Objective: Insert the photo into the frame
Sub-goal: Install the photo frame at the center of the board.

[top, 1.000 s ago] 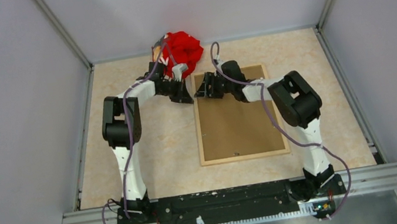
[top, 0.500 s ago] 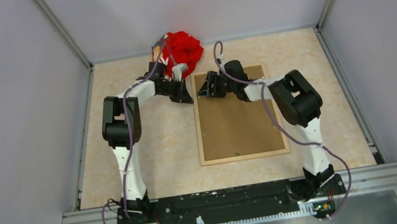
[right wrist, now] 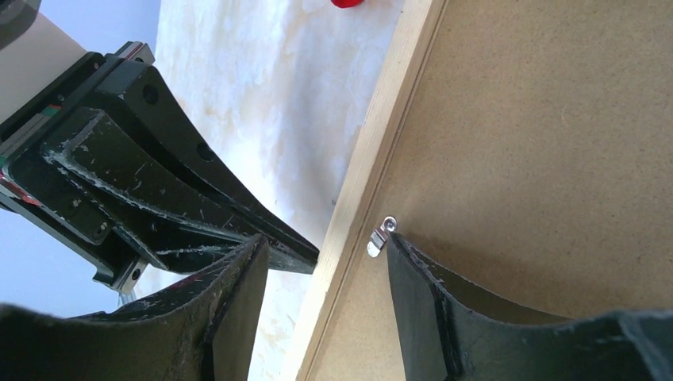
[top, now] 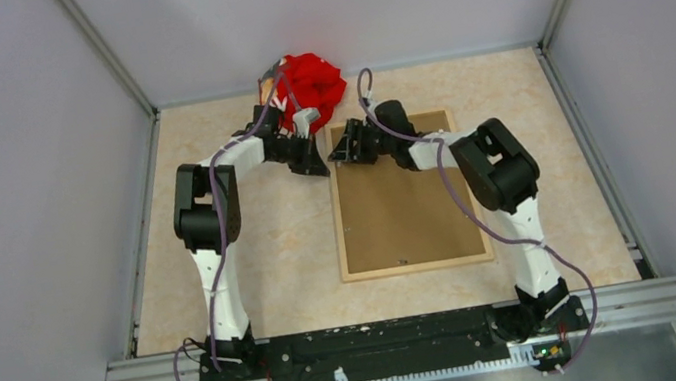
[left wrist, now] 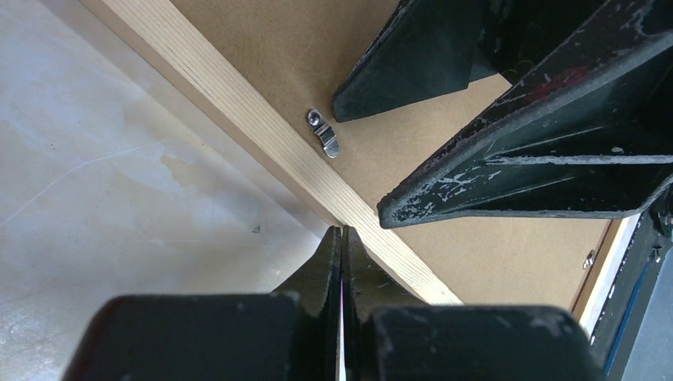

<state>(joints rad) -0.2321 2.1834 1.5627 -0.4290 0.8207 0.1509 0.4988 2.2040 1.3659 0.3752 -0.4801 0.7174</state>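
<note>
The light-wood frame (top: 416,266) lies face down on the table with a brown backing board (top: 408,210) inside it. The photo is hidden. My left gripper (top: 319,168) is shut, its tips (left wrist: 343,232) at the outer side of the frame's left rail (left wrist: 238,111) near the far corner. My right gripper (top: 341,153) is open and straddles that same rail (right wrist: 373,151). One of its fingers is over the table and the other is on the backing board (right wrist: 555,159), right beside a small metal turn clip (right wrist: 381,236). The clip also shows in the left wrist view (left wrist: 324,133).
A crumpled red cloth (top: 311,88) lies at the back edge of the table, just behind the left arm's wrist. Grey walls enclose the table on three sides. The two grippers are very close to each other at the frame's far-left corner.
My right gripper has shifted slightly back and forth along the frame's far end and now sits a little further left, at the left rail. The left arm has not moved.
</note>
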